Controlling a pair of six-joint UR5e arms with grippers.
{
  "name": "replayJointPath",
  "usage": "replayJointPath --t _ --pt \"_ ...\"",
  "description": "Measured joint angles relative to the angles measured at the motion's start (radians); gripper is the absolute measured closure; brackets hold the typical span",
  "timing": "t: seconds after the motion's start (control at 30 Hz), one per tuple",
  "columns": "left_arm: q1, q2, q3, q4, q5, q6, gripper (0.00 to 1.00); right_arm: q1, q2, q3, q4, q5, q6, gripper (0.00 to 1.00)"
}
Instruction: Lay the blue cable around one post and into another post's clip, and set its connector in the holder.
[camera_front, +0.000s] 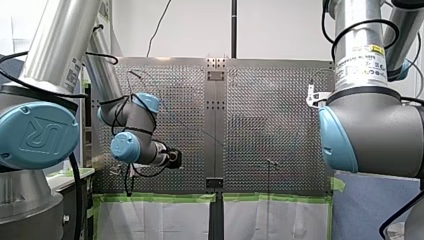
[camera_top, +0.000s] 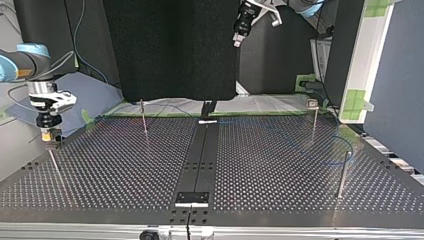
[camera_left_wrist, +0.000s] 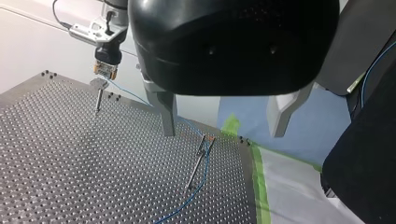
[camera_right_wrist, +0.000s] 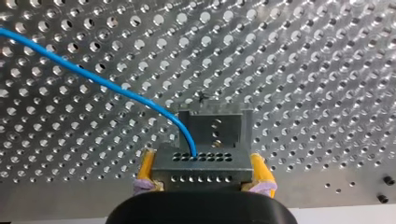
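In the right wrist view my right gripper (camera_right_wrist: 201, 169) is shut, its yellow pads (camera_right_wrist: 146, 169) clamping the grey connector (camera_right_wrist: 198, 164). The blue cable (camera_right_wrist: 102, 84) enters the connector's top. The grey holder (camera_right_wrist: 215, 125) stands just ahead of the connector. In the left wrist view my right gripper (camera_left_wrist: 105, 70) hangs just above the holder (camera_left_wrist: 99, 85), and the cable (camera_left_wrist: 135, 95) runs from it to a clip post (camera_left_wrist: 201, 154) and on along the plate. My left gripper (camera_left_wrist: 222, 134) is open and empty, raised well to the side of that post. It hangs high in the top view (camera_top: 238, 41).
Thin posts stand on the perforated plate (camera_top: 125, 170): one near the back (camera_top: 143, 116), one at the back right (camera_top: 314, 117), one at the right front (camera_top: 344, 172). A dark strip (camera_top: 202, 155) runs down the middle. Green tape (camera_front: 165, 198) edges the plate.
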Motion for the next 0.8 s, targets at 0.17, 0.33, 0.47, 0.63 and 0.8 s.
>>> replayJointPath --t 0.17,0.33,0.47,0.63,0.8 --pt "-0.001 0.0 0.0 -0.001 -0.005 0.0 0.05 0.005 0.007 -0.015 0.01 0.001 0.003 1.0" --pt "0.0 0.0 0.0 -0.002 -0.006 0.0 0.05 0.007 0.01 -0.03 0.019 0.001 0.012 1.0" --pt "0.0 0.0 0.0 -0.002 -0.006 0.001 0.05 0.007 0.013 -0.044 0.041 0.001 0.015 1.0" --pt "0.001 0.0 0.0 -0.002 -0.007 0.002 0.05 0.007 0.014 -0.053 0.063 0.0 0.014 1.0" --pt "0.001 0.0 0.0 -0.001 -0.008 0.003 0.05 0.007 0.017 -0.059 0.071 -0.006 0.013 1.0"
